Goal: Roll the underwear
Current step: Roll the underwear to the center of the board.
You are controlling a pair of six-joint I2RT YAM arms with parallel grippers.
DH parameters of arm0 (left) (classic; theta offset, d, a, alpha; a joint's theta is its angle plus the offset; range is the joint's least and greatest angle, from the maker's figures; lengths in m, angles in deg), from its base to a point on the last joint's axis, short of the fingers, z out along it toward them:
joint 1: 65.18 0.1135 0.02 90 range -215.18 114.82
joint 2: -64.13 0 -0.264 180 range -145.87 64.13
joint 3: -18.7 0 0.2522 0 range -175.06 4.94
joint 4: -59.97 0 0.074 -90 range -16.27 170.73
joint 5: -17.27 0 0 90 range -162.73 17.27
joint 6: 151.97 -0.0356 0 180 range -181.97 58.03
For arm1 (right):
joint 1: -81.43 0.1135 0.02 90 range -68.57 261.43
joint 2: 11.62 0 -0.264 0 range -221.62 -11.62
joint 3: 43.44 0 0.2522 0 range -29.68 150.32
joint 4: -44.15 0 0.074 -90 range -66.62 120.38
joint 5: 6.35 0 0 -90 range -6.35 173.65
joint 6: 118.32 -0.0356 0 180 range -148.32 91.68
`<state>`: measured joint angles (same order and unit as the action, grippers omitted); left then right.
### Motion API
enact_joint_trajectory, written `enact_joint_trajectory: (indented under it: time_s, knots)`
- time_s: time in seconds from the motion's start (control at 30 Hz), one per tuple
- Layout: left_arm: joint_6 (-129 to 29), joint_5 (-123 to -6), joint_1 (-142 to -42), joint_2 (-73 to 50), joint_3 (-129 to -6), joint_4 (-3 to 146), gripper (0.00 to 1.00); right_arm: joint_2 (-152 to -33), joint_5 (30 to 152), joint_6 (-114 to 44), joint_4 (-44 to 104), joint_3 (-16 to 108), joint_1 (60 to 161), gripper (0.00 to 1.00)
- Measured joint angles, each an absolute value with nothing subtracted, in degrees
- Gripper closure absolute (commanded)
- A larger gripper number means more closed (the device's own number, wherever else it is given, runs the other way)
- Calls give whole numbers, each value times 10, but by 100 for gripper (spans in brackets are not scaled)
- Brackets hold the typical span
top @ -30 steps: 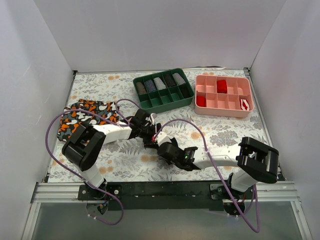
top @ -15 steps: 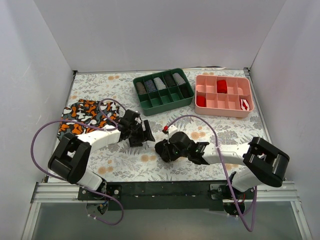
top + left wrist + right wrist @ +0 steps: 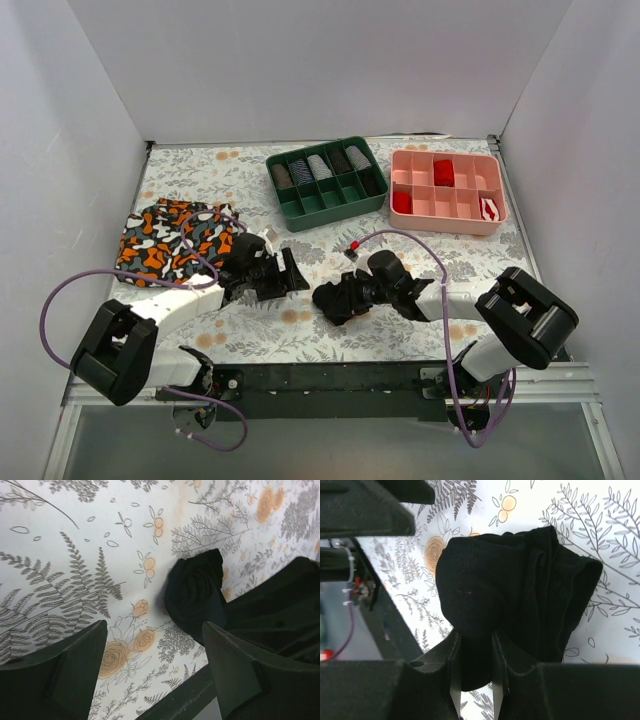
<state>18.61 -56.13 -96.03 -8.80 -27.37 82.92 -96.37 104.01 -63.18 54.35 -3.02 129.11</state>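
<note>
The underwear [image 3: 330, 298] is a black bundle, partly rolled, lying on the floral cloth near the table's front middle. My right gripper [image 3: 347, 295] is shut on its near end; in the right wrist view the fingers [image 3: 452, 660] pinch a fold of the black underwear [image 3: 510, 585]. My left gripper [image 3: 293, 275] stands open just left of the bundle, apart from it. The left wrist view shows the underwear [image 3: 192, 597] ahead of the open left gripper [image 3: 155, 670], with nothing between its fingers [image 3: 65, 675].
A camouflage-patterned garment [image 3: 175, 240] lies at the left. A green tray [image 3: 335, 212] with rolled items and a pink tray [image 3: 440, 225] with red rolls stand at the back. The black front rail [image 3: 180, 702] runs close in front of the bundle.
My left gripper has opened wider and drawn back to the left. The right gripper has kept its hold and left the bundle roughly in place.
</note>
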Motion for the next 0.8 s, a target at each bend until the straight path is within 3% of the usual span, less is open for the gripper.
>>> enact_joint_trajectory:
  time_s: [0.4, 0.8]
  knots:
    - [164, -452, -974, -114, -228, 705, 25, -1018, 1192, -710, 585, -41, 1208, 81]
    - [173, -415, -1000, -183, -216, 601, 28, -1056, 1251, -745, 611, -44, 1182, 78]
